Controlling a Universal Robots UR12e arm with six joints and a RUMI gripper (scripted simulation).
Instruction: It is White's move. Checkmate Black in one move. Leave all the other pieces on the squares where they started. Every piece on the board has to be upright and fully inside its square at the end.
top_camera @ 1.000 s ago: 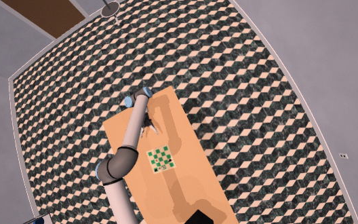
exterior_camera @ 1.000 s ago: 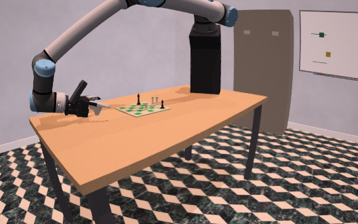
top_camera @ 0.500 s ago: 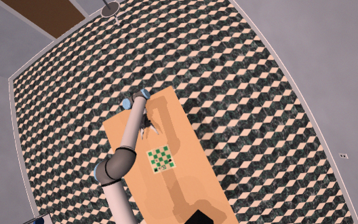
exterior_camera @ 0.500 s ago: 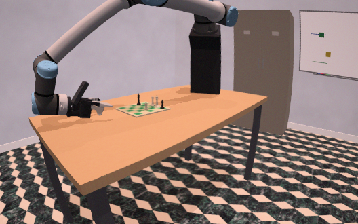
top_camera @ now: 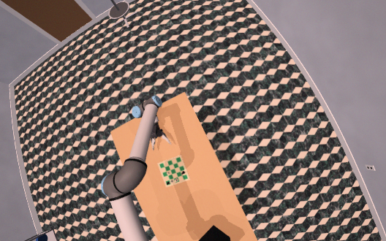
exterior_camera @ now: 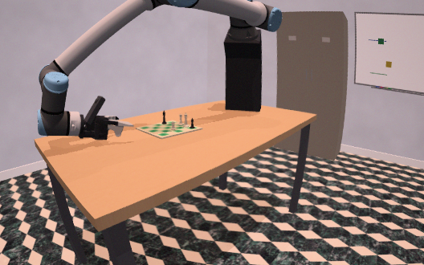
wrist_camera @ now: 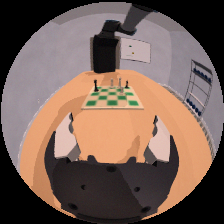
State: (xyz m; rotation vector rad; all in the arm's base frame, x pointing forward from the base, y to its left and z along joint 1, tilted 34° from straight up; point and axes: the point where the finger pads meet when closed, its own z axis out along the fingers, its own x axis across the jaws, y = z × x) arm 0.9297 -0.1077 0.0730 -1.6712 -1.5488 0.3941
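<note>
The small green-and-cream chessboard (exterior_camera: 169, 130) lies flat on the orange wooden tabletop (exterior_camera: 145, 169), black and white pieces upright at its far side. My fingers (exterior_camera: 124, 124) hang spread apart, empty, near its edge.

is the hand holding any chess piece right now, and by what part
Nothing is held. The hand is open, low over the table, short of the chessboard.
</note>
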